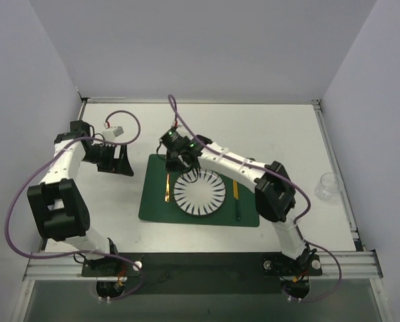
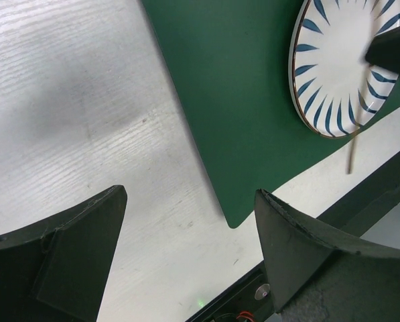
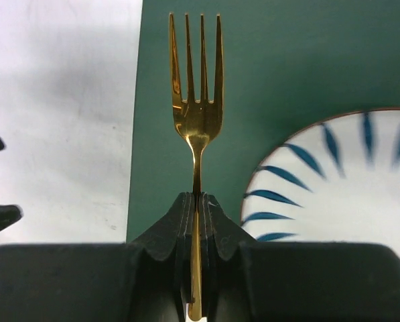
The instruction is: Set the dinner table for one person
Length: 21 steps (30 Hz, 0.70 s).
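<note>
The fork (image 3: 197, 121) is polished gold-coloured metal, mirror-bright along its tines, while the placemat (image 3: 287, 67) is a flat, matt dark green. The plate (image 3: 347, 194) has a smooth, glazed sheen, probably ceramic, and the dinner table (image 2: 65, 100) is matt white with a fine wood-like grain. The cup (image 1: 327, 185) is clear and glossy, the rail (image 1: 347, 266) bare silvery metal.

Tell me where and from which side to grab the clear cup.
Grip the cup across its wall, just under the rim, coming in level from the plate side. It seems upright, mouth up, close to the right rail, so only that side looks open. The right gripper is nearest but is shut on the fork.
</note>
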Tool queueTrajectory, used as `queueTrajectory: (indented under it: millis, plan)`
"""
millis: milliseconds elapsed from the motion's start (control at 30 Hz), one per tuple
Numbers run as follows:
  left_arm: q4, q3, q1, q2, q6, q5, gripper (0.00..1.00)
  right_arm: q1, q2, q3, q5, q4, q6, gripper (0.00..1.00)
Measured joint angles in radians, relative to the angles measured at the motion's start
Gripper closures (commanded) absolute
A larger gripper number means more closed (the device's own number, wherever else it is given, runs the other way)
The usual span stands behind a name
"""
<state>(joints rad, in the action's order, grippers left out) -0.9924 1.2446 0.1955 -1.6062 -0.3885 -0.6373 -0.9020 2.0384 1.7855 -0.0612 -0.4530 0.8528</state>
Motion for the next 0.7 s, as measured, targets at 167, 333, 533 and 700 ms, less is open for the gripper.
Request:
queueTrajectory:
  millis: [167, 333, 533, 700]
  plan:
    - [-0.004, -0.010, 0.020, 0.016, -0.016, 0.004, 0.12, -0.054, 0.154, 0.071, 0.045, 0.008, 0.017, 1.00]
    - [-0.007, -0.015, 0.024, 0.016, -0.019, 0.004, 0.12, -0.053, 0.226, 0.083, 0.059, 0.008, 0.058, 1.00]
    - [-0.007, -0.016, 0.024, 0.016, -0.021, 0.004, 0.12, -0.049, 0.265, 0.084, 0.088, 0.015, 0.118, 1.00]
    - [-0.007, -0.016, 0.027, 0.016, -0.025, 0.004, 0.12, -0.055, 0.277, 0.084, 0.092, 0.021, 0.135, 1.00]
